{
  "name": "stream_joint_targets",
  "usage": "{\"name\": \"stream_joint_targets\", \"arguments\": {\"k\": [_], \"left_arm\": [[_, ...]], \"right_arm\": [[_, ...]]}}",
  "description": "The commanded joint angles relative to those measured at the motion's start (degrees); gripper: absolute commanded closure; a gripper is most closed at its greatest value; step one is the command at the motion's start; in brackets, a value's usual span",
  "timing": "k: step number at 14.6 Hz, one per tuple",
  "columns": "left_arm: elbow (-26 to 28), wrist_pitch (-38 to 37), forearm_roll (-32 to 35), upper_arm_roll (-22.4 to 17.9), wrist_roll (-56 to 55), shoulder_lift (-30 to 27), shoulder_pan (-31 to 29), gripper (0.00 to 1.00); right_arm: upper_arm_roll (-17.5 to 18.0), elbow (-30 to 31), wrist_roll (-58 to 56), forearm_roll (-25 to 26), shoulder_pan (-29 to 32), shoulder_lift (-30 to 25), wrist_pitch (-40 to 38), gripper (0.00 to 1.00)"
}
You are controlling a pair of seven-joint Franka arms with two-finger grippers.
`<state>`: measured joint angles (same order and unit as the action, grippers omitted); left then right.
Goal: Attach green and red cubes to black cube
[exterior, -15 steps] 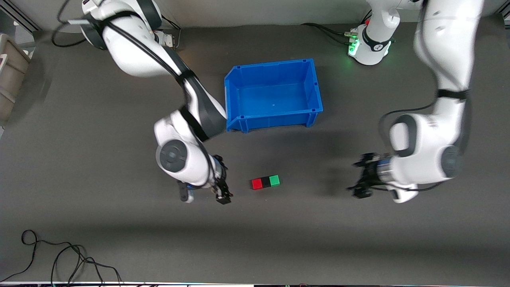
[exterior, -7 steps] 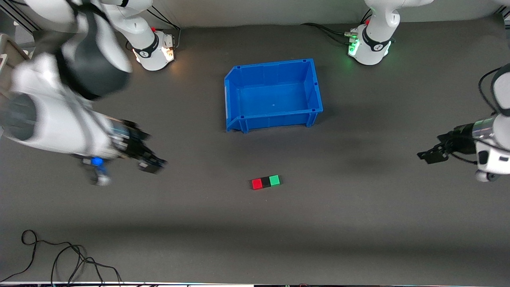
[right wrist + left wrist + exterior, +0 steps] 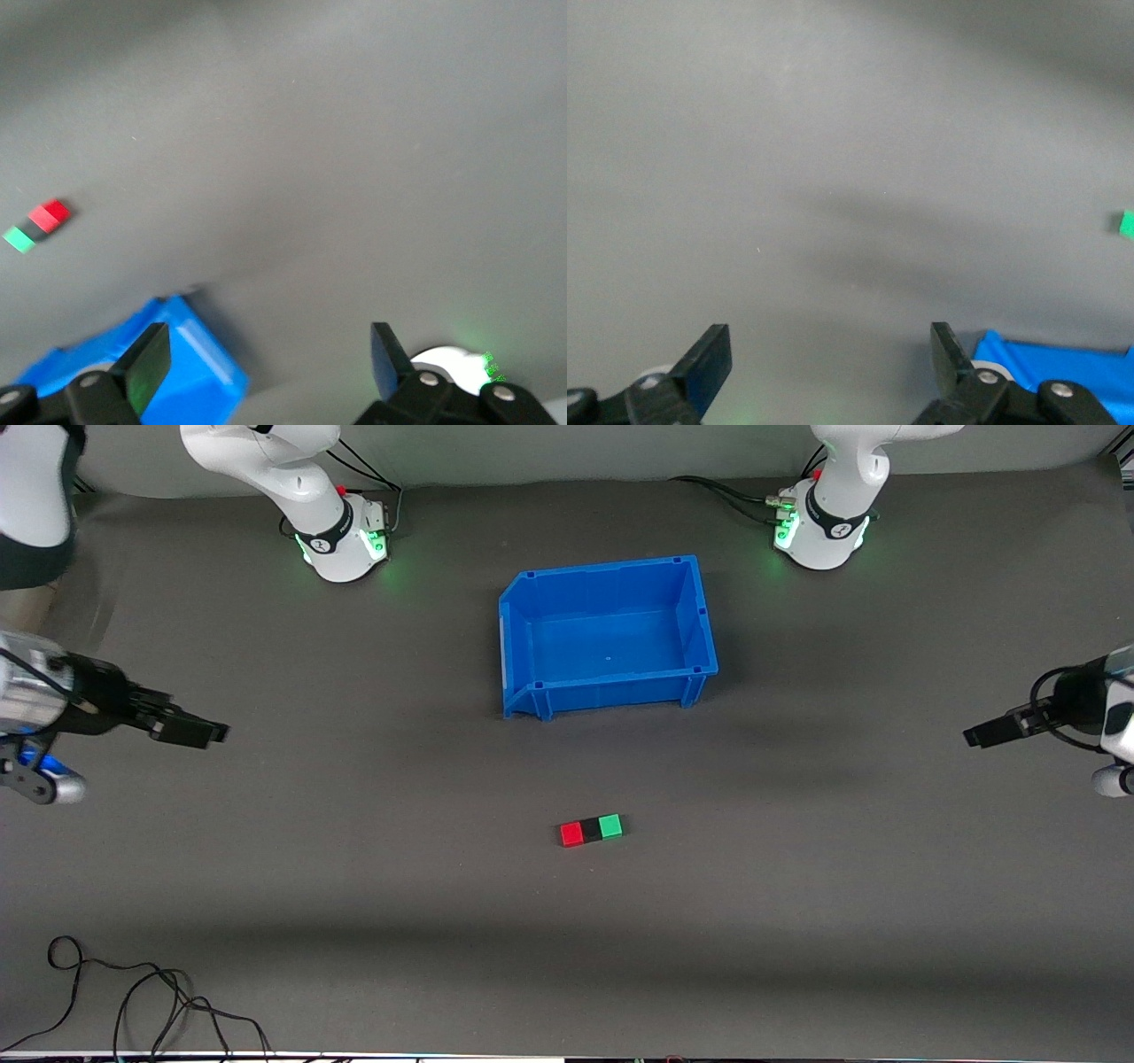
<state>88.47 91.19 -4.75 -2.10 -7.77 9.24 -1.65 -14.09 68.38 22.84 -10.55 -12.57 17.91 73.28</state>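
Note:
The red cube (image 3: 571, 834), black cube (image 3: 591, 831) and green cube (image 3: 610, 826) lie joined in one row on the dark table, black in the middle, nearer to the front camera than the blue bin (image 3: 608, 635). The row also shows in the right wrist view, red (image 3: 50, 212) and green (image 3: 18, 239). The left wrist view shows only the green cube (image 3: 1127, 224) at its edge. My right gripper (image 3: 190, 731) is open and empty over the table's right-arm end (image 3: 266, 359). My left gripper (image 3: 982, 735) is open and empty over the left-arm end (image 3: 831, 354).
The blue bin is empty and stands mid-table between the arm bases. A black cable (image 3: 133, 1001) lies coiled near the table's front edge at the right arm's end. Both arm bases (image 3: 341, 540) (image 3: 824, 527) glow green.
Both grippers have drawn back from beside the cube row and swung out to the table's two ends. The three cubes have not moved.

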Motion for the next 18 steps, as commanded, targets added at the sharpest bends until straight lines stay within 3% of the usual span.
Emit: {"name": "stream_joint_targets", "arguments": {"k": [1, 5, 9, 14, 18], "left_arm": [[-0.23, -1.54, 1.23, 0.17, 5.83, -2.46, 0.32, 0.0], [1.09, 0.56, 1.41, 0.7, 3.9, -5.36, 2.0, 0.0], [9.26, 8.47, 1.41, 0.87, 3.9, -11.42, 3.49, 0.0], [2.26, 2.79, 1.32, 1.05, 3.72, -7.93, 4.71, 0.0], [0.92, 0.05, 1.49, 0.87, 4.33, -6.95, 5.6, 0.0]], "right_arm": [[-1.02, 4.03, -10.24, 3.25, -0.96, -2.7, 3.7, 0.0], [-1.02, 14.3, -13.59, 6.41, -2.81, -8.32, 15.47, 0.0], [-1.29, 17.65, -17.21, 7.56, -2.72, -10.17, 18.91, 0.0], [-0.32, 21.09, -17.3, 7.73, -0.54, -12.37, 20.85, 0.0], [8.53, 23.11, -18.09, 8.61, 8.51, -14.66, 20.51, 0.0]]}}
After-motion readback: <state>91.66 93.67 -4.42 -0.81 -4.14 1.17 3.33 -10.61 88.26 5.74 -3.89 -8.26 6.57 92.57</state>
